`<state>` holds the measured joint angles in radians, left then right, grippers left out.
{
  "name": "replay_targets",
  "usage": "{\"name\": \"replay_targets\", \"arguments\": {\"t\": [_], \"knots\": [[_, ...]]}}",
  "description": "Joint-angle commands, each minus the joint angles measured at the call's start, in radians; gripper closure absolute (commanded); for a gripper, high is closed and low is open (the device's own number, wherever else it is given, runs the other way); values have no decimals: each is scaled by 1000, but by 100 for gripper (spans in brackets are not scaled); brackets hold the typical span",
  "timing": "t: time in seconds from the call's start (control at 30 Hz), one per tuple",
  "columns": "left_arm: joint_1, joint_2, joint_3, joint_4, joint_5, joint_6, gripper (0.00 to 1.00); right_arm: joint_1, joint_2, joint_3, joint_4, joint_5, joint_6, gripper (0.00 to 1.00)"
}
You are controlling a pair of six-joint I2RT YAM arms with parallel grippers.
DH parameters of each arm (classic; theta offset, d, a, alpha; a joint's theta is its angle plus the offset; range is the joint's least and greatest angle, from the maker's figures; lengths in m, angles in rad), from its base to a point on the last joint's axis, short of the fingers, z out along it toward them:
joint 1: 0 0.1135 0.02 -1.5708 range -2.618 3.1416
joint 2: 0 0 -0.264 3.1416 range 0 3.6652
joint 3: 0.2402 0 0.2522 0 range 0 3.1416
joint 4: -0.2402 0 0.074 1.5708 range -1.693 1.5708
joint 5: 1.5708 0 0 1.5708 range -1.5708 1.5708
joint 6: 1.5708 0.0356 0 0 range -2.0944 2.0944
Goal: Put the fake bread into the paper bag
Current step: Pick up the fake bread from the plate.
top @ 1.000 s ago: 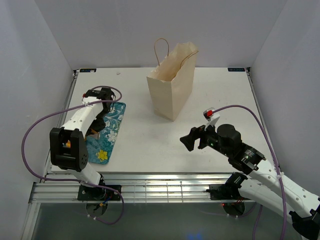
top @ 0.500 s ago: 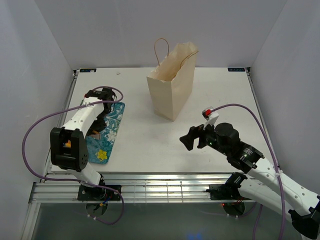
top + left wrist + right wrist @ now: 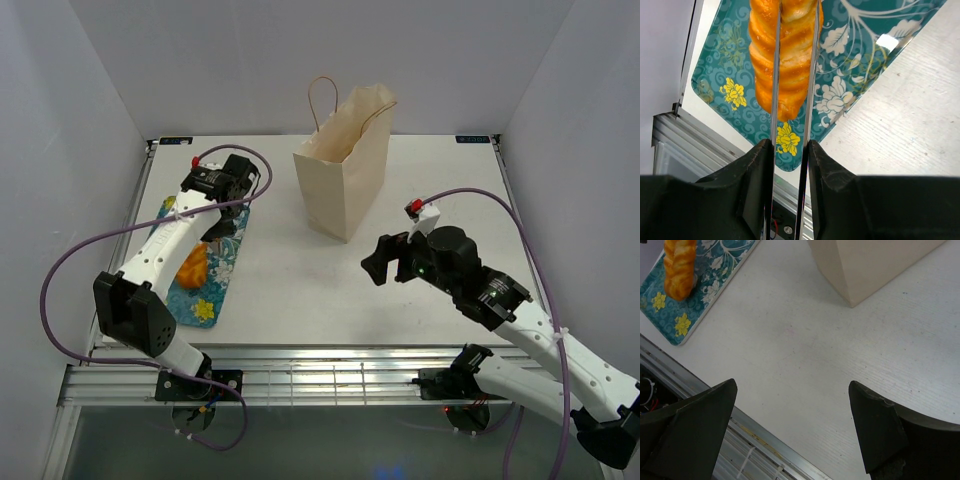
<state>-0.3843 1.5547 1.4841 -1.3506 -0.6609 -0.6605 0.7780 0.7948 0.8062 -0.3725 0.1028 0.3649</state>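
A glossy golden braided loaf (image 3: 787,60) of fake bread is clamped between the thin fingers of my left gripper (image 3: 795,20). It hangs just above the teal floral tray (image 3: 725,60). In the top view the loaf (image 3: 192,266) shows orange beside my left gripper (image 3: 207,240), over the tray (image 3: 216,292). The tan paper bag (image 3: 345,180) stands upright and open at the table's middle back, apart from both arms. My right gripper (image 3: 385,266) is open and empty, hovering right of centre over the bare table (image 3: 792,425). The other pastries are out of view.
The right wrist view shows the bag's lower corner (image 3: 875,265), the tray (image 3: 715,290) with the loaf (image 3: 679,265) above it, and the table's metal front rail (image 3: 750,450). White walls enclose the table on the left, back and right.
My left arm has risen and swung back and right, bringing the braided loaf up off the tray into view. My right gripper has shifted slightly up.
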Motion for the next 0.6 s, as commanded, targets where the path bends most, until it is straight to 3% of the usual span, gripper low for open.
{"name": "replay_targets", "arguments": {"t": [0.0, 0.3, 0.57], "knots": [[-18, -64, 82, -53, -37, 1, 100, -16, 23, 68, -48, 41, 17, 2], [-142, -36, 341, -51, -48, 58, 100, -69, 109, 166, -108, 21, 19, 2], [-286, -12, 620, -7, -57, 163, 100, -157, 303, 396, -190, -28, 11, 2]]}}
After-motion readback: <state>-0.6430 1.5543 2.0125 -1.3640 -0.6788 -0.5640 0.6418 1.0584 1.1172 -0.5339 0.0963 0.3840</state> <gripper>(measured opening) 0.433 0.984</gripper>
